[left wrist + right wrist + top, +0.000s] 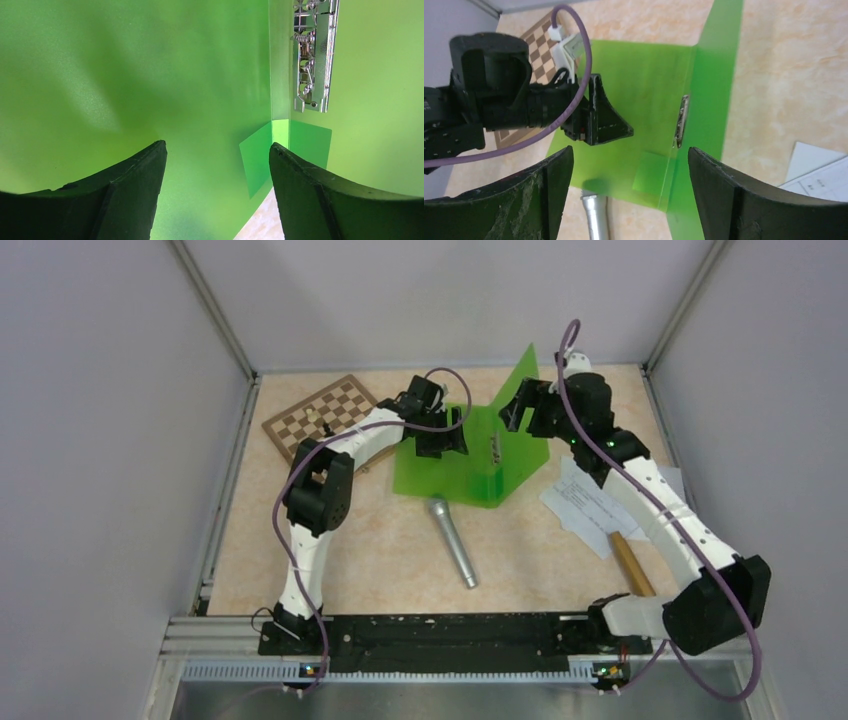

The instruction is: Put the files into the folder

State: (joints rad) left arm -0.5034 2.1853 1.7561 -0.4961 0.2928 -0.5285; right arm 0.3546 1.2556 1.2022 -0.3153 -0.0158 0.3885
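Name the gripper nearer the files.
Right. The right gripper hovers above the raised cover of the folder, near the files; the left gripper sits over its flat cover, farther off.

Glossy translucent plastic folder [455,465] with shiny metal clip [314,55]

A checkered board [325,415] far left, silver microphone [453,541] centre, perhaps a wooden stick [632,564] right.

Files [582,504] right of folder [440,476]
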